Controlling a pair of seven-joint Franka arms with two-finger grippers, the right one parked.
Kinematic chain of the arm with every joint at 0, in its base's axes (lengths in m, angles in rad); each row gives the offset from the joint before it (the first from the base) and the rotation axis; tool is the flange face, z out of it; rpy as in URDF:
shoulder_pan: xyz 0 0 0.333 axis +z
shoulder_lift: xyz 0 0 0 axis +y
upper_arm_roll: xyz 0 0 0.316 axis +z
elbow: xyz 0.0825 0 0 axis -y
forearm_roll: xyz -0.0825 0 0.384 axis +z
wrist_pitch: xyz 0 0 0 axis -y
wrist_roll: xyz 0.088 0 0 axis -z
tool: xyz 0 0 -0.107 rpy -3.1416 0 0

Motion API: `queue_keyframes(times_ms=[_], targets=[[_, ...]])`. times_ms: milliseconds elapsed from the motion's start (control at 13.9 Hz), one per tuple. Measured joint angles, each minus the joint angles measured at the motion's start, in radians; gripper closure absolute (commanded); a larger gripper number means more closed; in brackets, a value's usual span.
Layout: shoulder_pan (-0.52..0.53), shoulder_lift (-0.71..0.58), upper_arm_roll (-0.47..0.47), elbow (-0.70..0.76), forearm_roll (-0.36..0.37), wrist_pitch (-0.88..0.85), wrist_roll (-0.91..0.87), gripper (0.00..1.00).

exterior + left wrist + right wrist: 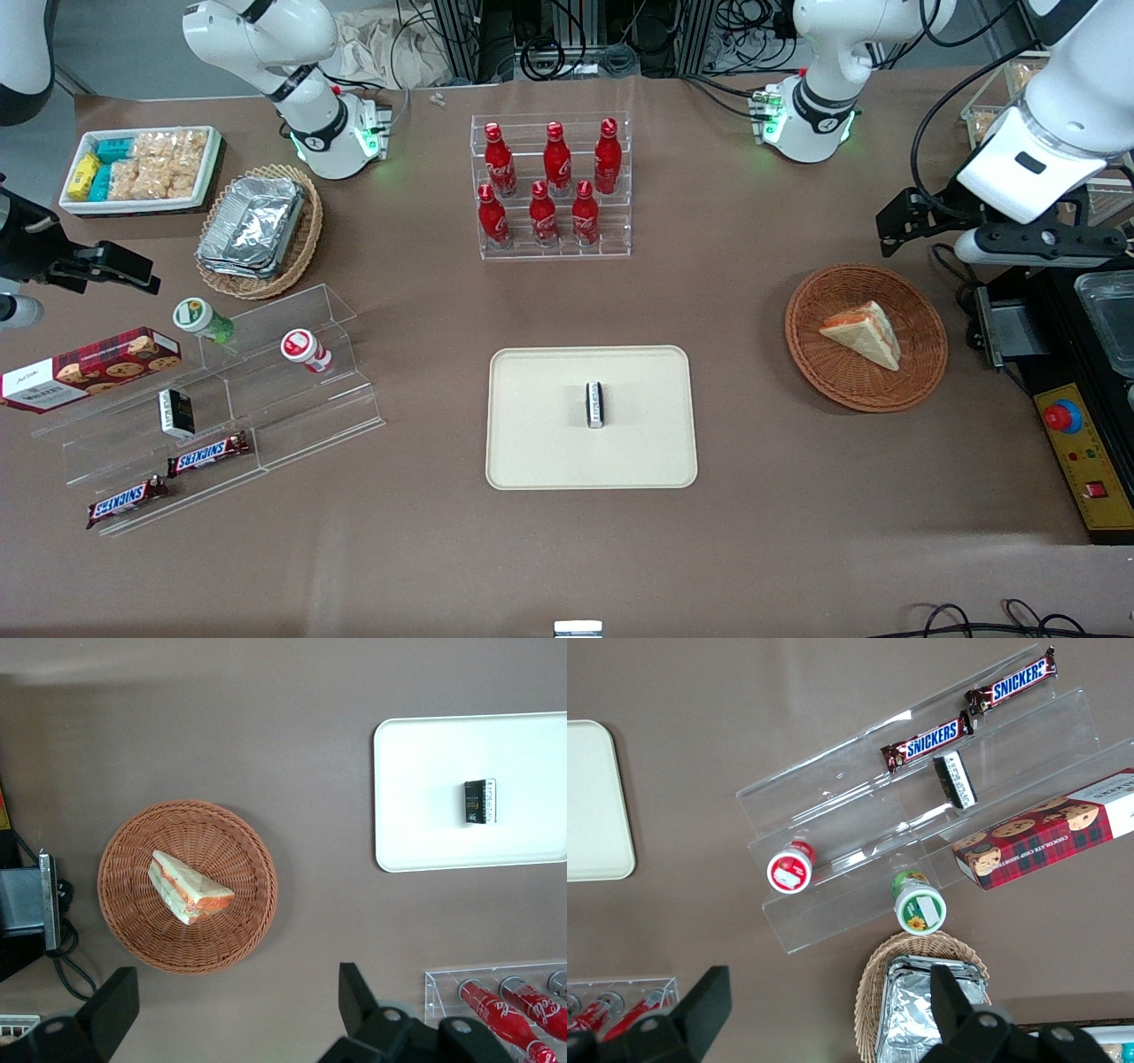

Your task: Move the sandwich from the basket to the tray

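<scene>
A brown-covered surface [762, 532] carries everything here, with the sandwich [864, 334] lying on its side in the round reddish-brown wicker basket [819, 363] toward the working arm's end, its orange and green filling edge showing in the wrist view. The gripper [237, 1010] hangs well above the surface, farther from the front camera than the basket and not over it, with its jaws spread wide and holding nothing. The wedge is soft and layered, so in my judgement the main risk is a bad squeeze: closing across the bread faces too hard could crush it or push the filling out, while closing along the tapered point could let it slip free on the lift. The basket's raised woven rim is another hazard, since a finger coming down near the edge could catch it and drag or tip the basket. The cream tray [532, 443] lies well apart, near the middle of the surface, and a small dark packet [595, 404] stands at its centre; setting the sandwich down on that would leave it tilted or knock the packet over, so a bare part of the tray is the safer target. The bottle rack [551, 186] stands farther from the front camera than the tray, out of a direct path.
</scene>
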Motion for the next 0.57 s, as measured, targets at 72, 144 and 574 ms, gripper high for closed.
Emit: queue_keyframes(times_ms=[72, 144, 574], targets=[[0.001, 0.002, 0.001, -0.001, 0.001, -0.002, -0.010, 0.00], [0.001, 0.004, 0.002, -0.003, 0.002, -0.003, -0.022, 0.00], [0.006, 0.014, 0.067, -0.033, 0.005, 0.023, -0.206, 0.00]])
